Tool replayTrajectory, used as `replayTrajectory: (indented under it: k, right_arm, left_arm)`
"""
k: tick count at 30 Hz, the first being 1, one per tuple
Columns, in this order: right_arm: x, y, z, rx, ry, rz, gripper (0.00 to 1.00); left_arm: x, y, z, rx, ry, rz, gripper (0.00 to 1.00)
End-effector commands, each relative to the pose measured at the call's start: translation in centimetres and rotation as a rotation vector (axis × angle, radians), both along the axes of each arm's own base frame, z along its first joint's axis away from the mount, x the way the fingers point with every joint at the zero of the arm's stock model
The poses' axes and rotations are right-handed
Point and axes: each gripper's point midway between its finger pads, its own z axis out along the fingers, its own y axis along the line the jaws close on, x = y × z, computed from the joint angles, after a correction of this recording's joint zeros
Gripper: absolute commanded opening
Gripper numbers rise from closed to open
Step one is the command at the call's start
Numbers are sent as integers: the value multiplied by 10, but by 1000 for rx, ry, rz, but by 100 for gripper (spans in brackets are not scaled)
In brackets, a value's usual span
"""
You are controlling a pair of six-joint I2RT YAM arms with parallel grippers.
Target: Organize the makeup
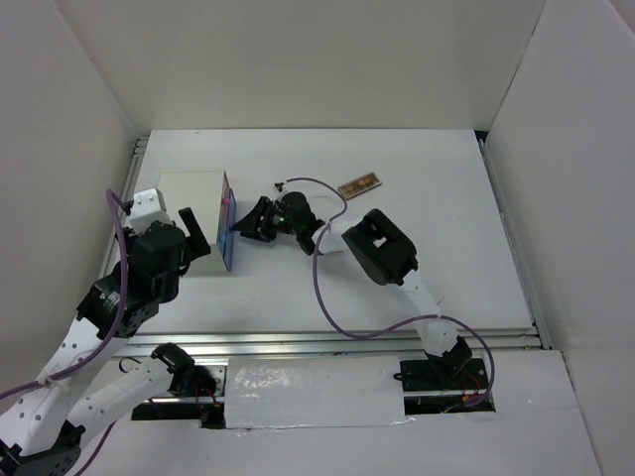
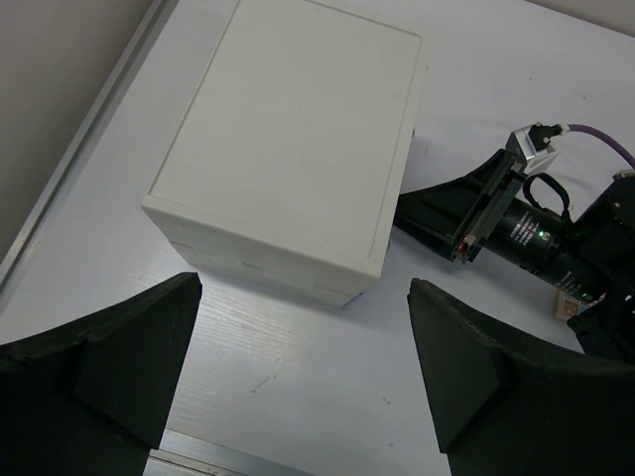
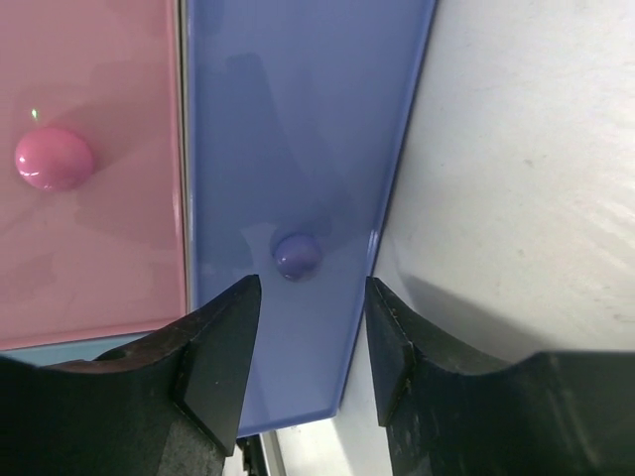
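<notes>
On the near side of the white box (image 1: 190, 198), closest to the arm bases, the left gripper (image 2: 304, 297) is hanging with its fingers spread as wide as they go. It is gripping nothing, and the box's plain top is lying just beyond the gap. At the right-hand face of the box, the right gripper (image 3: 310, 302) is facing the blue drawer (image 3: 298, 139). Its fingers are standing partly open and empty, with the drawer's small knob (image 3: 296, 256) sitting just ahead of the gap and the pink drawer (image 3: 89, 248) lying beside it. This appears to be the drawer-opening step. The next move is likely asking for a short advance, a pinch on the knob and a straight pull away from the box, perhaps with the left gripper steadying the box against sliding. Beyond and to the right of the box, well apart from it, a brown palette (image 1: 359, 185) is lying flat on the white table (image 1: 446, 268); no other makeup is showing. Plain white walls (image 1: 298, 59) are enclosing the table on three sides.
</notes>
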Motion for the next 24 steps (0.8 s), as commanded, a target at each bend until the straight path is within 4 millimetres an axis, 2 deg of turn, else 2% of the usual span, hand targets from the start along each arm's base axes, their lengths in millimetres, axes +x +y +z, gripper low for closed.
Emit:
replayTrajectory:
  k: [1,3,14,24]
  right_arm:
    - [9,4,9,54,-46,12,53]
    - [9,4,5,55,-37,18,52]
    - [10,12,12,128,-25,53,50]
    - [9,17,14,166,-4,78,42]
  left_arm:
    - [4,-2,5,-3,-26,-6,99]
    - [5,-2,5,-3,-25,-9,99]
    - [5,-3,5,0,-21,-9,99]
    - [5,-2,5,0,-22,-8,99]
